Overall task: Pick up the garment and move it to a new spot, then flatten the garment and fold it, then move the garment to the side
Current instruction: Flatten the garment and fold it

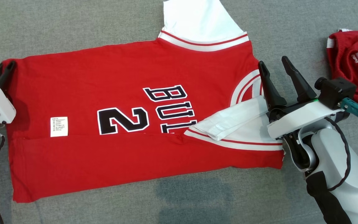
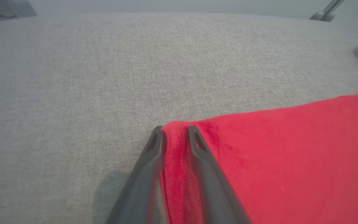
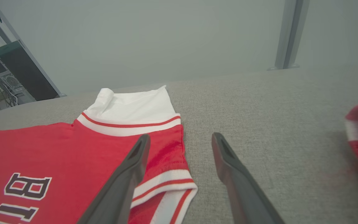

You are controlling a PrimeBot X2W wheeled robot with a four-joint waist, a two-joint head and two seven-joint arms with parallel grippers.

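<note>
Head view: the garment (image 1: 129, 102) lies flat on the grey cloth surface (image 1: 73, 28), near edge folded over; folding appears to be the step in hand. A second red garment (image 1: 353, 53) lies far right.

Left wrist view: the left end effector (image 2: 175, 130) is narrow, pinching the garment's corner (image 2: 176, 146).

Right wrist view: the right end effector (image 3: 180, 137) is wide, holding nothing, over the collar end; it likely must close there next.

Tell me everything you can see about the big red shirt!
The shirt is red, soft-looking cloth with white sleeves, striped trim, black letters and a number edged in white, and a small white label. It lies flat on a gray fabric surface. Its near long side is folded over the front, with the near sleeve folded in on top. The left gripper pinches a hem corner.
</note>
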